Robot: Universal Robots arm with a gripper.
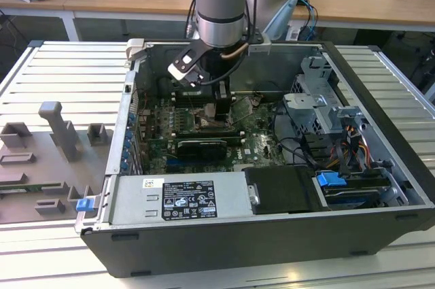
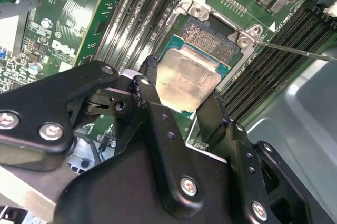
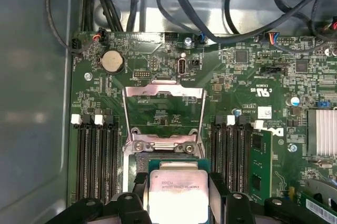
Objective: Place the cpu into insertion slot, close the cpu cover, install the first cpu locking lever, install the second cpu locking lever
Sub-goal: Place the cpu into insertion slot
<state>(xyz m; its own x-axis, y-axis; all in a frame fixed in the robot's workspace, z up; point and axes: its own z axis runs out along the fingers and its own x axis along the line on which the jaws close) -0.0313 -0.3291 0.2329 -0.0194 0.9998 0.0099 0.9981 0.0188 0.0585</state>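
Cpu (image 2: 187, 79) sits between the black jaws of the gripper (image 2: 181, 93); the jaws hold it by its sides; it hangs just over the insertion slot (image 2: 206, 38), and I cannot tell if it touches; past the slot, the cpu cover (image 3: 163, 93) is flipped open, with the green board (image 3: 247, 84) showing through its window; long black memory slots (image 3: 96, 161) run on both sides; farther off, black cables (image 3: 108, 8) cross the grey computer case (image 1: 272, 241), which stands on the counter (image 1: 61, 78).
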